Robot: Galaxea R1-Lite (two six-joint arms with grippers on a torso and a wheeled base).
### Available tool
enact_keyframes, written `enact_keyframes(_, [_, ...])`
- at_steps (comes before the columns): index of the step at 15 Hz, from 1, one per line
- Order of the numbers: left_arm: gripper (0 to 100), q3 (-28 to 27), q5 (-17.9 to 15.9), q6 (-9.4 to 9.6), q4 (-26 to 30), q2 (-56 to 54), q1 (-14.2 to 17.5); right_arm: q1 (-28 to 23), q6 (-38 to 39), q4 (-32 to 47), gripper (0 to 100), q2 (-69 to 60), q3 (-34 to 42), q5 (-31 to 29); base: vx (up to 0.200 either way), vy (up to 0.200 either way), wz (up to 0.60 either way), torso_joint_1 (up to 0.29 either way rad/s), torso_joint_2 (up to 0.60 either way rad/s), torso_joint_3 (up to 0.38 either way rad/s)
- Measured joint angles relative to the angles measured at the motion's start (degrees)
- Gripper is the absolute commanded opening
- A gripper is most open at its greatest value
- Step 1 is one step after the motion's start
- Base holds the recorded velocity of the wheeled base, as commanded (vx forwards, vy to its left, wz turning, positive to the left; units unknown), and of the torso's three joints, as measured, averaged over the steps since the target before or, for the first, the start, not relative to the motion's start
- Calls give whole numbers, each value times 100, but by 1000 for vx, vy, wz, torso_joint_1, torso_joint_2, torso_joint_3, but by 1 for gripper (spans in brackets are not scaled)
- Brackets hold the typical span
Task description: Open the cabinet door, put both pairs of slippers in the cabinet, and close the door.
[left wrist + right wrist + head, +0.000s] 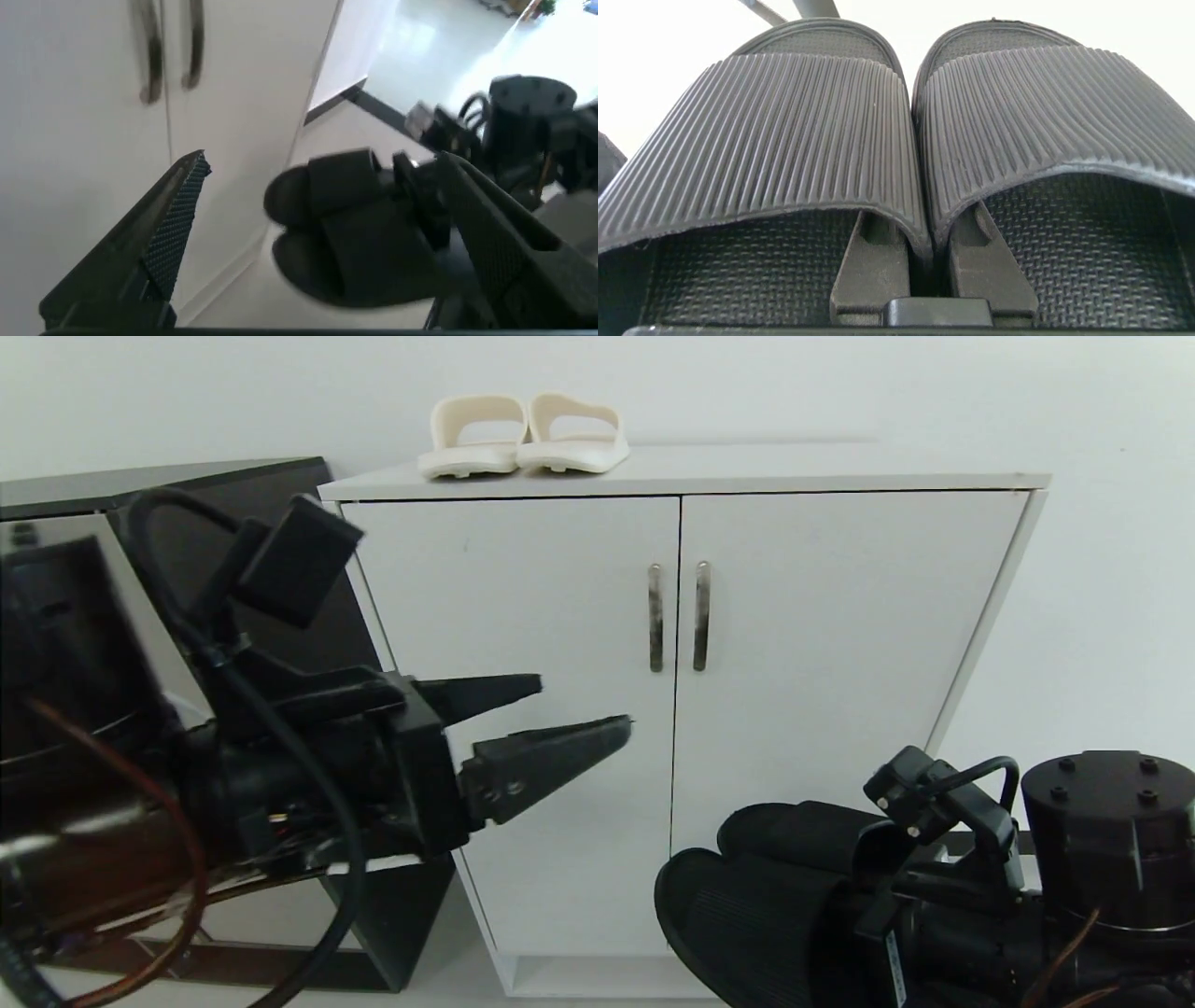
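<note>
Left gripper [583,702]: gaped wide, held nothing; hung before the left door, below and left of the handles.
Right gripper [926,275]: closed on the black slippers [775,887], one finger under each strap, inner strap walls pinched together; sat low, in front of the right door's bottom.
Cream slippers [523,434]: lay side by side, touching, on the cabinet top toward its left end, near the front edge.
Cabinet [840,616]: shut on both doors; left handle [655,616] and right handle [701,614] upright, just beside each other at the centre seam.
Step in hand: judged to be door opening, not yet begun.
Risk, handles: set close enough to invite hooking both bars at once, or glancing off the wanted one.
Risk, door swing: likely to sweep the right door into the held pair, parked close before it.
Risk, load: gripped by the straps alone; liable to sag or slip on a jolt.
Risk, cream pair: could be shaken off the edge by a hard tug.
Edges: dark stand [308,523] just beside the cabinet's left side; cramped there for the left arm and door.
Open room: bare floor and wall right of the cabinet.
</note>
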Motion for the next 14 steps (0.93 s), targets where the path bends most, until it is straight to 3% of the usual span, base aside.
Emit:
enact_keyframes(4, [100, -1434, -77, -29, 11, 1235, -194, 0, 0, -432, 0, 133, 146, 22, 0, 0, 0, 0, 0, 0])
enact_keyframes(6, [100, -2222, -408, -180, 134, 1807, -207, 0, -1, -502, 0, 166, 190, 13, 0, 0, 0, 0, 0, 0])
enact_keyframes(9, [100, -3143, -914, -462, 797, 2349, -140, 0, -1, -508, 0, 177, 188, 2, 0, 0, 0, 0, 0, 0])
enact_keyframes(11, [100, -3488, -985, -556, 898, 2625, -39, 0, -1, -513, 0, 184, 176, 6, 0, 0, 0, 0, 0, 0])
enact_keyframes(14, [100, -3650, -877, -545, 906, 2829, -15, 0, -1, -513, 0, 190, 184, 6, 0, 0, 0, 0, 0, 0])
